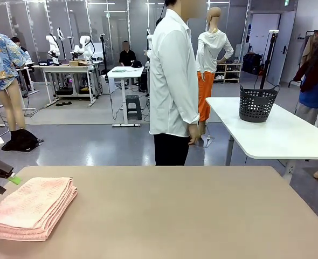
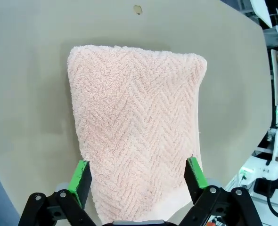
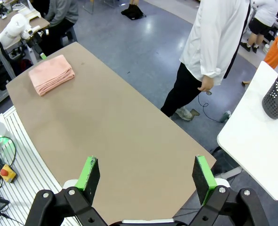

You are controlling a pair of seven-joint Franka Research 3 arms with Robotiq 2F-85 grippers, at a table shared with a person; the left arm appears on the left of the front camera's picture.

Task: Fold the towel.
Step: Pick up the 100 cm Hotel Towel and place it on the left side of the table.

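Observation:
The towel lies folded into a thick pink stack on the near left of the tan table. In the left wrist view its herringbone top lies flat below my left gripper, whose green-padded fingers stand wide open and hold nothing. In the front view that gripper hovers just off the table's left edge, beside the towel. My right gripper is open and empty high over the table, with the towel far off toward the other end.
A person in a white shirt stands at the far side of the table, hands down. Behind on the right, a white table carries a black basket. A small mark shows on the tabletop beyond the towel.

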